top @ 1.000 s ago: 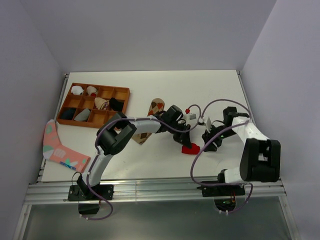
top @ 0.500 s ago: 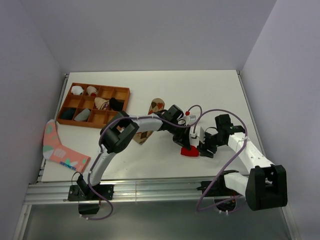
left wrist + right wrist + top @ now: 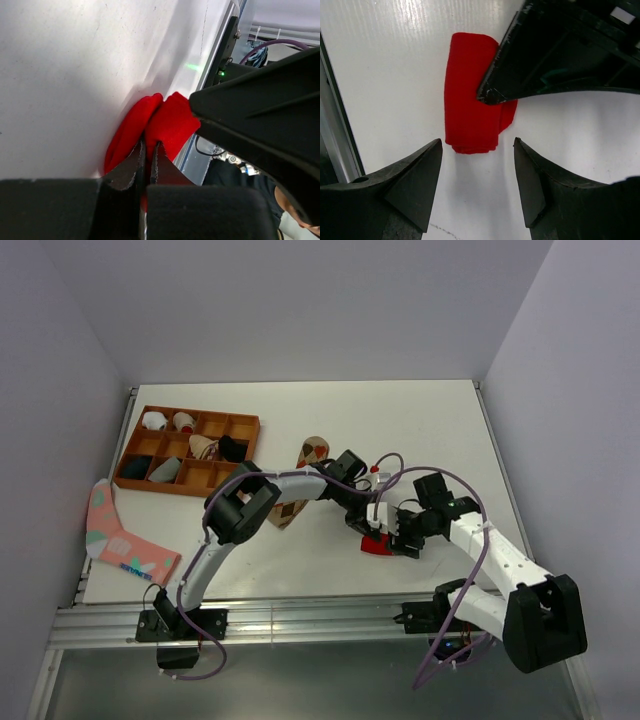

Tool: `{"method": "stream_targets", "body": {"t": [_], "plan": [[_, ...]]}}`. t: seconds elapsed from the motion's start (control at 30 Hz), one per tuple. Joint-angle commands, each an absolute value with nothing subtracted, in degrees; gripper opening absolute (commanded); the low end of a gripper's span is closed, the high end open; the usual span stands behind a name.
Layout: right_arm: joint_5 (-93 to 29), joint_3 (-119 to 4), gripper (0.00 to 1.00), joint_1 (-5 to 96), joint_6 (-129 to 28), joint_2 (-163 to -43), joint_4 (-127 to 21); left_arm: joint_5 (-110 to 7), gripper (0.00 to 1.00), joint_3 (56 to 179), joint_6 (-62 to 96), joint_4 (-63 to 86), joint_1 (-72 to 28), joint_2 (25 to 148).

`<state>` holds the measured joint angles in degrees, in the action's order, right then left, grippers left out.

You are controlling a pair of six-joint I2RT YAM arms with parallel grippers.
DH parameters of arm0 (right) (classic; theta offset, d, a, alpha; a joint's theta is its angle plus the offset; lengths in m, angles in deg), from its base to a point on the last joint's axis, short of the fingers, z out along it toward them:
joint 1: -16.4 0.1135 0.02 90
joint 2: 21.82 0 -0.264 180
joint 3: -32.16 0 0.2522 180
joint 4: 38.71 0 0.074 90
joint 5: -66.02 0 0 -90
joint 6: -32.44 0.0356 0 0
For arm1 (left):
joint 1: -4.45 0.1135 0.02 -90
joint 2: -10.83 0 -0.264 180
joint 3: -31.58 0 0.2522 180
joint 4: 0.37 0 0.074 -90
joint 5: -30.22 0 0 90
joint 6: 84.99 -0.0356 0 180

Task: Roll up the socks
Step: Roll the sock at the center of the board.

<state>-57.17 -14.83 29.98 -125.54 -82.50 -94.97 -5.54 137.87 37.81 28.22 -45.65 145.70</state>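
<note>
The red sock (image 3: 378, 544) lies folded into a short roll near the table's front middle. My left gripper (image 3: 368, 530) comes at it from the left and is shut on its fabric (image 3: 167, 122), with red cloth pinched between the fingers (image 3: 135, 160). My right gripper (image 3: 478, 142) is open, its fingers on either side of the roll's near end (image 3: 470, 115) without touching it. In the top view the right gripper (image 3: 402, 540) sits just right of the sock. The tan argyle sock (image 3: 313, 451) lies flat further back, partly under the left arm.
A wooden compartment tray (image 3: 200, 412) holding several rolled socks stands at the back left. A pink sock with teal and white markings (image 3: 120, 536) lies at the left edge. The metal rail (image 3: 300, 620) runs along the table's front.
My right arm has swung left and forward until its gripper reached the red sock, and its jaws have widened. The left gripper has stayed shut on the sock.
</note>
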Motion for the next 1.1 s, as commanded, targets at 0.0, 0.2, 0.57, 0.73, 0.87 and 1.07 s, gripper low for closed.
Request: {"method": "stream_targets", "body": {"t": [0.0, 0.2, 0.57, 0.73, 0.87, 1.07], "plan": [[-55.01, -13.94, 0.66, 32.21, -123.92, -82.2, -92.2, -18.47, 0.0, 134.54, 33.22, 39.15, -46.08, 152.95], [-52.46, -12.1, 0.66, 36.26, -122.6, -82.73, -90.35, -18.38, 0.0, 135.42, 33.05, 39.85, -45.82, 153.48], [-49.21, -10.51, 0.66, 39.95, -120.58, -85.1, -86.66, -16.19, 0.0, 136.39, 33.13, 40.29, -45.38, 154.79], [-47.71, -11.22, 0.62, 41.36, -119.43, -87.21, -85.69, -15.57, 0.0, 137.36, 32.96, 41.17, -45.12, 155.32], [-47.36, -11.22, 0.59, 42.32, -117.68, -88.87, -84.02, -14.78, 0.0, 137.36, 33.66, 40.64, -45.03, 155.32], [-45.87, -11.57, 0.51, 43.55, -115.83, -90.63, -82.08, -14.08, 0.0, 137.62, 33.84, 40.82, -44.94, 155.76]]}}
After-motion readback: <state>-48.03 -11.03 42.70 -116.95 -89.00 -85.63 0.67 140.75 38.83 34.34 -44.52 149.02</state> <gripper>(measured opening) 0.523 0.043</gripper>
